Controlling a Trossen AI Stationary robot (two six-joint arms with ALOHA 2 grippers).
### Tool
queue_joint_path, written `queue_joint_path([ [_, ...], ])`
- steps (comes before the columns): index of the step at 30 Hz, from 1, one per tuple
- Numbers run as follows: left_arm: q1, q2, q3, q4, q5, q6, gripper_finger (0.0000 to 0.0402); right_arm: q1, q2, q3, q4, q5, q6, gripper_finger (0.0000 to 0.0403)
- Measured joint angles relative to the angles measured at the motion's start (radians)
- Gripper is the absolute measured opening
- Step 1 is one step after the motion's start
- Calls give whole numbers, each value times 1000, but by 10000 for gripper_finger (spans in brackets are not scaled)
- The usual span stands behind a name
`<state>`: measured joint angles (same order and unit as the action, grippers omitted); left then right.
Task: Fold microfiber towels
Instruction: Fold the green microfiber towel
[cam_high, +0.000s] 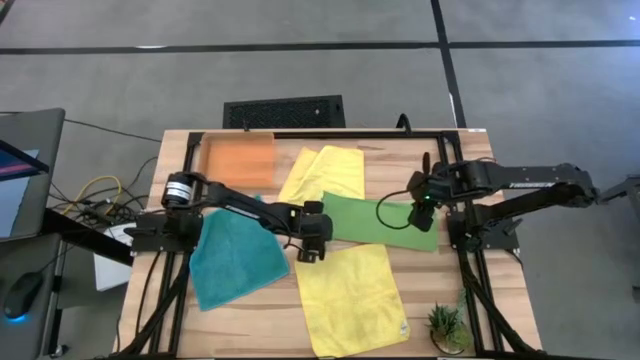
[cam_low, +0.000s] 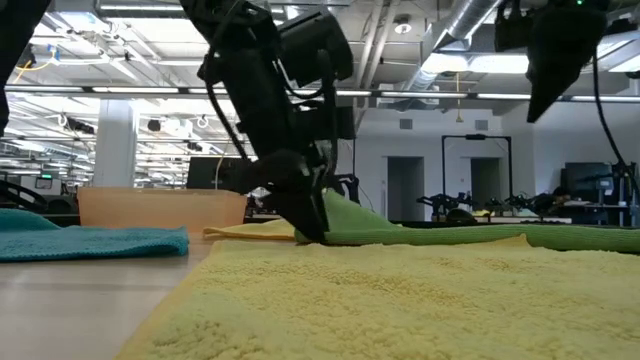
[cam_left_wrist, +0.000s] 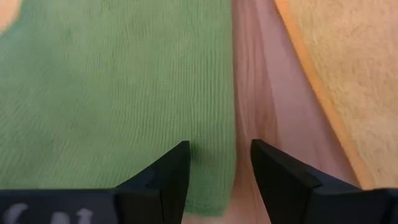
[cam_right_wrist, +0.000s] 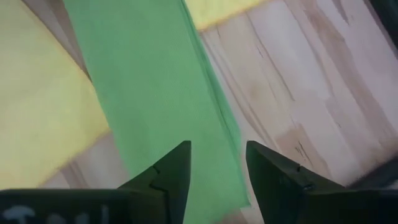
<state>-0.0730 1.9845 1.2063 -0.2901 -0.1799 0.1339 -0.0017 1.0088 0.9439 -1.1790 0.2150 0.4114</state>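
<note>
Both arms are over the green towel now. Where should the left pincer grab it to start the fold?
Probably the near-left corner of the green towel. The left pincer hangs open, straddling that edge, with bare table beside it, so come straight down and pinch the edge. The cloth lies flat there, apart from the yellow towel. The right pincer, also open, covers the opposite end.

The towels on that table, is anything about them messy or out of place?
Somewhat. The teal towel lies flat but at an angle, partly under the left arm, and the far yellow towel is skewed with a flap doubled over. The lime green towel is already folded into a strip; the left gripper and right gripper, both open, are at its two ends.
</note>
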Motion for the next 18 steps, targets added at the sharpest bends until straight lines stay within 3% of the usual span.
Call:
queue_joint_path([
  [11,-3,21,8,-18,-36,-75,151,-1,-41,-1,13,-7,0,172],
  [14,-3,24,32,-57,-34,-75,111,-1,-43,-1,13,-7,0,170],
  [18,-3,31,71,-126,-43,-75,28,-1,-43,-1,13,-7,0,168],
])
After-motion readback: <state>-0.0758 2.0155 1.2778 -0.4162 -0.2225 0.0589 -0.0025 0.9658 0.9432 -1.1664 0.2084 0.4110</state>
